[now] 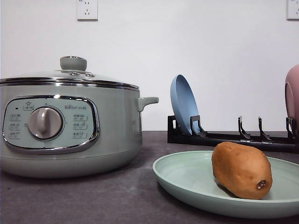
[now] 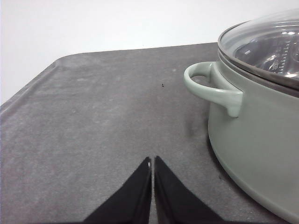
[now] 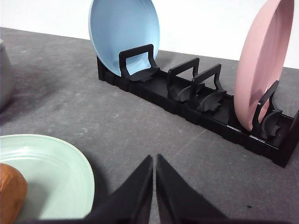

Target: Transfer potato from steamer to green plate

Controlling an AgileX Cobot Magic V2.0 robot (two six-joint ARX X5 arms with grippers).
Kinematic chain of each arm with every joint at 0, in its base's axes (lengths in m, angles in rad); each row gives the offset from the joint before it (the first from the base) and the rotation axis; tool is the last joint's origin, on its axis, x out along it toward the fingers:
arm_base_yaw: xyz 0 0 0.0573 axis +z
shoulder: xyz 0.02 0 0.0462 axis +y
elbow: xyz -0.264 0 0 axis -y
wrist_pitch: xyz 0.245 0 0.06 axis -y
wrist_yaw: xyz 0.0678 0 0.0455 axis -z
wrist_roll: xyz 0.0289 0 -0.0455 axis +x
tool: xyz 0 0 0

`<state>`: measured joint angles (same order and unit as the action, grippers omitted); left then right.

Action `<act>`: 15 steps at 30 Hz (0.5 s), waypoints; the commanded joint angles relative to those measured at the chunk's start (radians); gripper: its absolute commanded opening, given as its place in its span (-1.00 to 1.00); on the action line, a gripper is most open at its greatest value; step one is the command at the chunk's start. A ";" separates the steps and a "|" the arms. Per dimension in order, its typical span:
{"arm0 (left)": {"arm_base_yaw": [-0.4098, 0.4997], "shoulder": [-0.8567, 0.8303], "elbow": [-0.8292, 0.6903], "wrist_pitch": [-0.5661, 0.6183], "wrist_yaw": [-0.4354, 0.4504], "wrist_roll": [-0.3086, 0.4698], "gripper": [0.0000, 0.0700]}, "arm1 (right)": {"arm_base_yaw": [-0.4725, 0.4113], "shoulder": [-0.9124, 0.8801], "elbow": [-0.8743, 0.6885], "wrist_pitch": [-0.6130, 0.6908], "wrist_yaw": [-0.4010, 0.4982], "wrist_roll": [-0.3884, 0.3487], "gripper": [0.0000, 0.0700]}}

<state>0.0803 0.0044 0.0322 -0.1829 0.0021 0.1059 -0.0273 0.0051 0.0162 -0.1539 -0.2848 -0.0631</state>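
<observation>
The orange-brown potato [image 1: 241, 170] lies on the green plate [image 1: 187, 179] at the front right of the table; its edge also shows as potato [image 3: 10, 196] on the plate [image 3: 56, 172]. The pale-green steamer [image 1: 65, 130] stands at the left with its glass lid on; its side handle [image 2: 212, 88] and body [image 2: 261, 154] are beside my left gripper [image 2: 153, 161], which is shut and empty above the bare mat. My right gripper [image 3: 154, 158] is shut and empty, just beside the plate's rim.
A black dish rack [image 3: 187, 100] stands behind the plate, holding an upright blue plate [image 3: 124, 35] and a pink dish [image 3: 264, 65]. Grey mat [image 2: 93, 121] lies open to the left of the steamer. A white wall closes the back.
</observation>
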 commanded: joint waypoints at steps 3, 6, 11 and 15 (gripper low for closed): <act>0.002 -0.001 -0.020 -0.004 0.000 -0.006 -1.00 | -0.001 -0.002 -0.005 -0.004 -0.003 0.011 -1.00; 0.002 -0.001 -0.020 -0.004 0.000 -0.006 -1.00 | -0.001 -0.002 -0.005 -0.004 -0.003 0.011 -1.00; 0.002 -0.001 -0.020 -0.004 0.000 -0.006 -1.00 | -0.001 -0.002 -0.005 -0.004 -0.003 0.011 -1.00; 0.002 -0.001 -0.020 -0.004 0.000 -0.006 -1.00 | -0.001 -0.002 -0.005 -0.004 -0.003 0.011 -1.00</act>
<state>0.0803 0.0044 0.0322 -0.1829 0.0021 0.1059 -0.0273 0.0051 0.0162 -0.1539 -0.2848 -0.0631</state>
